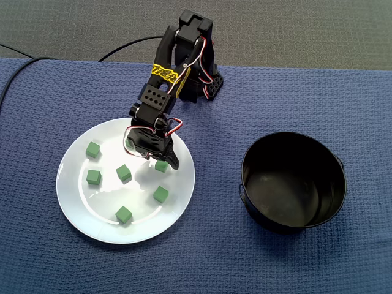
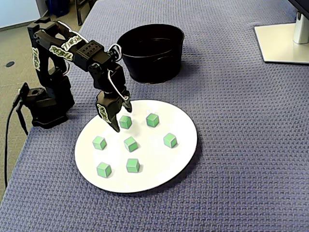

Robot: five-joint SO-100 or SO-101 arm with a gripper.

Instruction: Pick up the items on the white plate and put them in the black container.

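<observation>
Fixed view: seven green cubes (image 2: 133, 165) were noted on the white plate (image 2: 186, 152), nearest. The gripper (image 2: 122, 121) was held low at one rear cube (image 2: 126, 122); it was not yet clamped. The black container (image 2: 152, 50) was set beyond the plate.

Blue woven tablecloth (image 1: 306, 269), grey carpet (image 1: 294, 30) beyond.

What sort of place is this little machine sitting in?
Probably an office or hobby desk: a blue woven tablecloth, the flat white base of what looks like a monitor stand, and grey carpet beyond the table's edge.
</observation>
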